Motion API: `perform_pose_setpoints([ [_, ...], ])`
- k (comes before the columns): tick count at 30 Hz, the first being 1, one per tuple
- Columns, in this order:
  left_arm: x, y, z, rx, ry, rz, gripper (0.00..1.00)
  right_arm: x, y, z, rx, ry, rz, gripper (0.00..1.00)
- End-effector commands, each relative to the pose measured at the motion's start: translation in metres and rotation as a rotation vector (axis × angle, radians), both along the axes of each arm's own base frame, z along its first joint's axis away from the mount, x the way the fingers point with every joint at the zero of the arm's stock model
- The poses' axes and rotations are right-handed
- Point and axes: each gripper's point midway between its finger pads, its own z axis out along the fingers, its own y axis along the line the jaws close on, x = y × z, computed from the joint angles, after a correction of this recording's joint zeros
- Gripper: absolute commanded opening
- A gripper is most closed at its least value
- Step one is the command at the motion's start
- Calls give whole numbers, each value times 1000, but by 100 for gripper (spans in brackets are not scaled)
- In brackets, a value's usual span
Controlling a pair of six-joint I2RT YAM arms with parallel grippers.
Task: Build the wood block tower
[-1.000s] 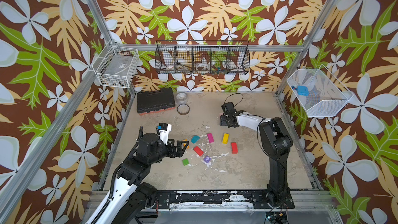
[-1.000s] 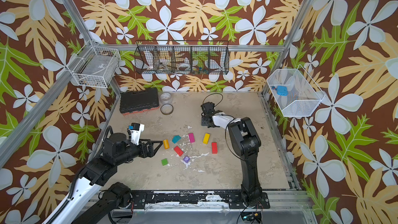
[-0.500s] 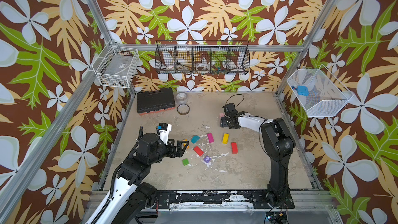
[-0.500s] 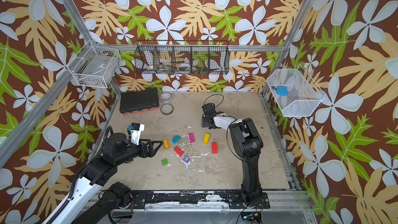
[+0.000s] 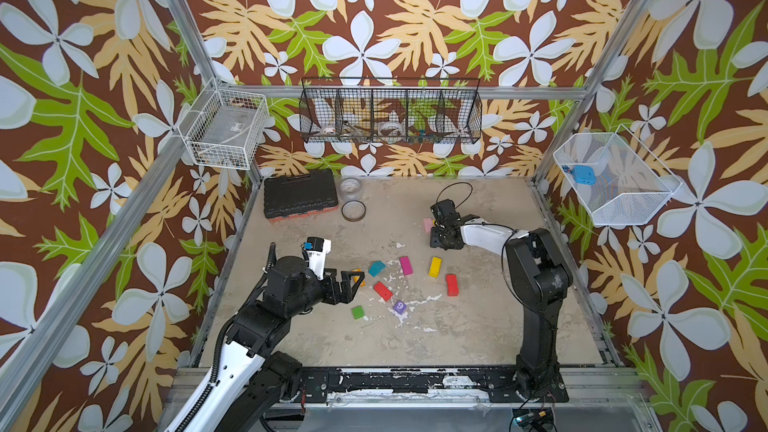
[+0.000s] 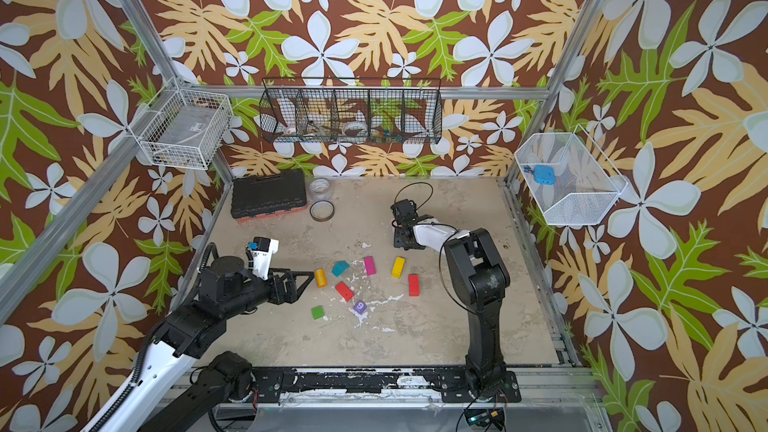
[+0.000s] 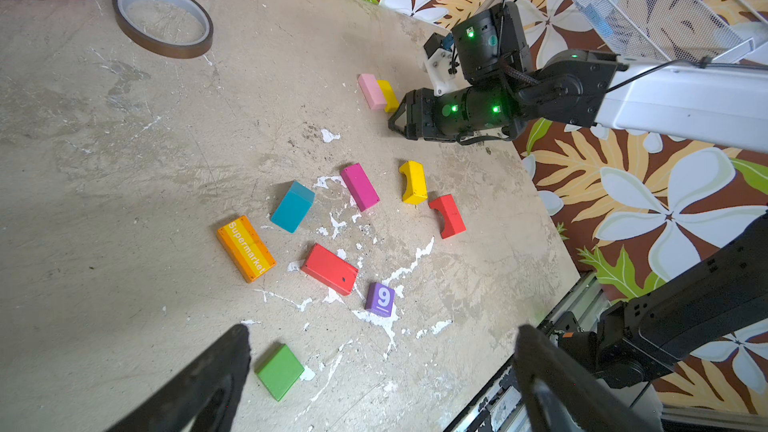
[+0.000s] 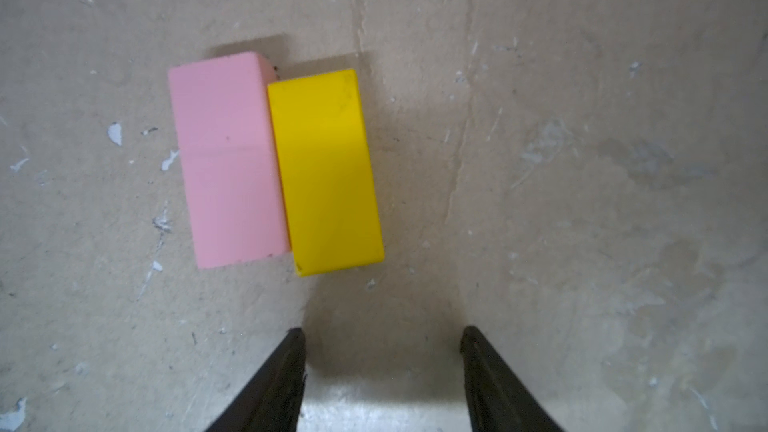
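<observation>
A pink block (image 8: 228, 160) and a yellow block (image 8: 328, 172) lie flat, side by side and touching, at the back right of the table. My right gripper (image 8: 382, 334) stands just short of them, open and empty, low over the floor (image 5: 434, 238). Other wood blocks lie scattered mid-table: an orange one (image 7: 246, 249), teal (image 7: 293, 206), magenta (image 7: 360, 186), a yellow arch (image 7: 412, 182), a red arch (image 7: 447, 216), a red brick (image 7: 330, 268), a purple 9 cube (image 7: 380, 299) and a green one (image 7: 279, 371). My left gripper (image 5: 353, 280) hovers wide open beside the orange block. No stacked tower is in view.
A black toolbox (image 5: 299, 197), a clear jar (image 5: 350, 189) and a tape ring (image 5: 353, 210) sit at the back left. Wire baskets hang on the walls above the table. White paint flecks mark the floor among the blocks.
My right gripper's jaws have narrowed and the gripper has shifted slightly beside the pink and yellow pair. The left arm has not moved.
</observation>
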Motion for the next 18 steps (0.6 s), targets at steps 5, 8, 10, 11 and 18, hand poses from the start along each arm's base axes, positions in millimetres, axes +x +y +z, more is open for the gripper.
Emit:
perform_pose_setpoints([
  [5, 1, -1, 2, -7, -7, 0, 100, -23, -20, -19, -26, 119, -31, 58],
  [8, 1, -1, 3, -7, -9, -1, 100, -21, -20, -22, -26, 123, -29, 58],
  [10, 1, -1, 3, -8, -9, 0, 100, -20, -20, -24, -30, 125, -28, 58],
  [11, 1, -1, 2, -7, -8, 0, 100, -19, -19, -25, -32, 126, -27, 58],
  [18, 1, -1, 3, -8, -9, 0, 100, -15, -20, -28, -35, 130, -27, 57],
])
